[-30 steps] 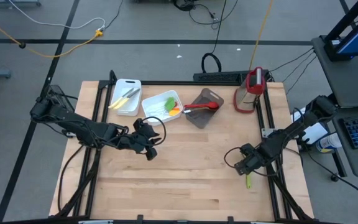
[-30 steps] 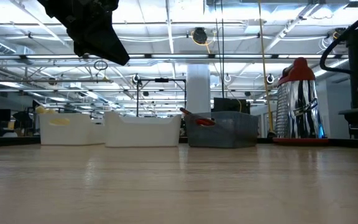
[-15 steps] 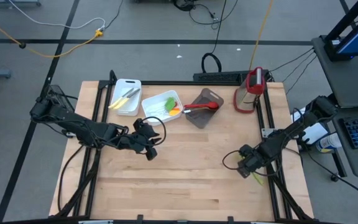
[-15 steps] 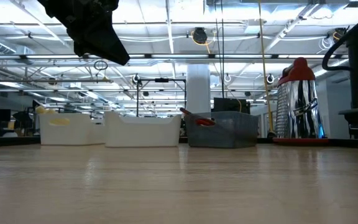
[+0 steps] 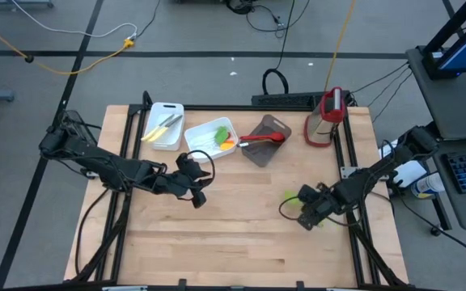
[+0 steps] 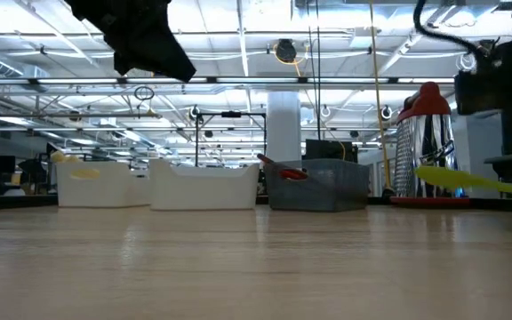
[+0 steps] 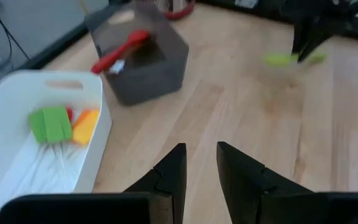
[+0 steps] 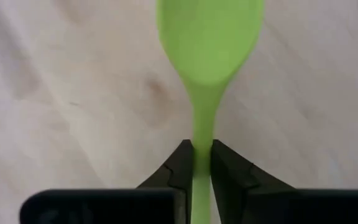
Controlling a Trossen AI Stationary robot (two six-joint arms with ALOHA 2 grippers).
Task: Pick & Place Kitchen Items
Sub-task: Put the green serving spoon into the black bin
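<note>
From my seat the green spoon [image 8: 209,37] runs off the right wrist view's edge, bowl tip cut off, handle end buried between the fingers [image 8: 179,168]. In the left wrist view it's just a blurry streak. The white bin [image 5: 165,125] has some pale utensils inside, too tiny from above to tell which.

The spoon [image 8: 209,37] pinched in the black right end effector [image 8: 196,163] is bright lime green, and the surface [image 5: 241,234] beneath it is pale blond wood with faint grain and a black frame. Two bins are white, one [image 5: 166,125] holding yellow and pale pieces, the other [image 7: 17,155] a green spatula [image 7: 50,123] beside an orange one [image 7: 84,125]. The third bin [image 7: 143,61] is dark grey with a red utensil [image 7: 119,51], the appliance [image 6: 427,147] is red and shiny silver, and the left end effector [image 7: 201,180] is black.
</note>
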